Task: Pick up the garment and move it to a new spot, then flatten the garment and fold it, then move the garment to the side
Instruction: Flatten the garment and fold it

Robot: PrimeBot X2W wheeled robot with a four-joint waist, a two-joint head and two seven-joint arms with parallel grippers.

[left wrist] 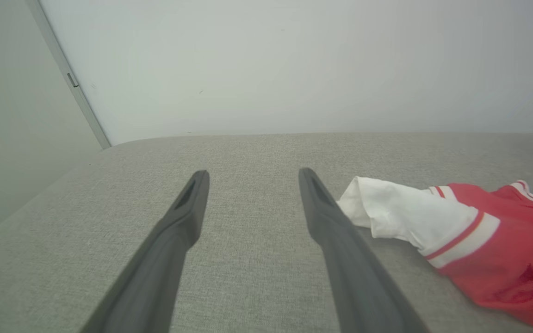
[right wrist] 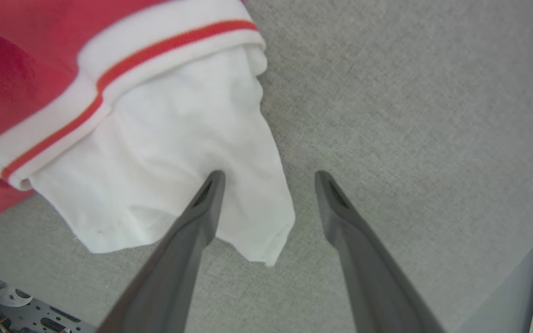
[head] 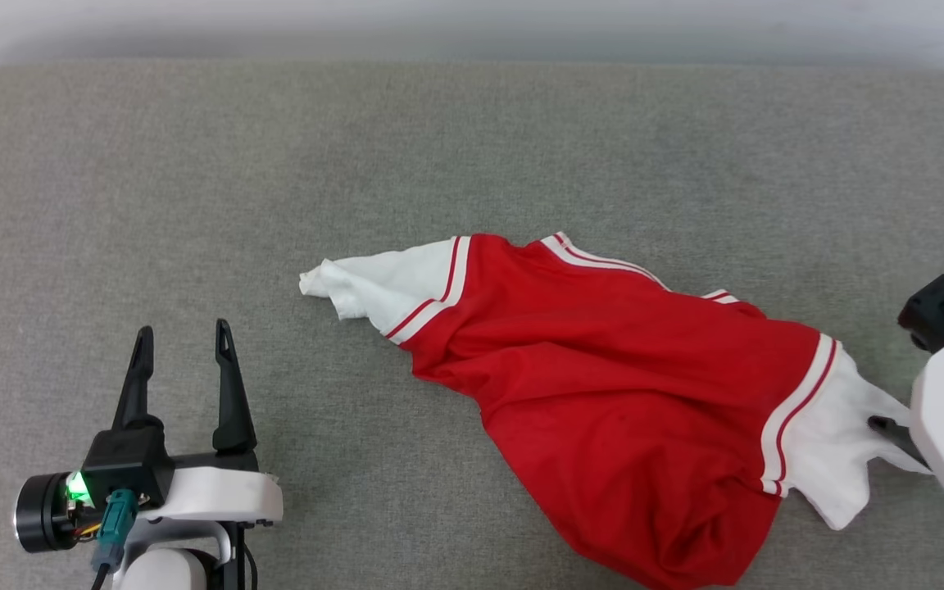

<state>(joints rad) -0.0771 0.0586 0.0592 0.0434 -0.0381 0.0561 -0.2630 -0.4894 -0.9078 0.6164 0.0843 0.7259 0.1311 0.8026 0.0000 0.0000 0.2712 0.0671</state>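
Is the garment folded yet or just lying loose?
Not folded: the garment lies loose and rumpled on the grey surface, body creased and bunched, a crumpled white sleeve trailing at each end.

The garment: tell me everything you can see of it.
The garment is a red jersey-like shirt with white short sleeves and red-white striped trim. It lies crumpled and unfolded on the grey fabric surface, sleeves spread left and right. The open right gripper straddles the right sleeve's edge; contact is unclear.
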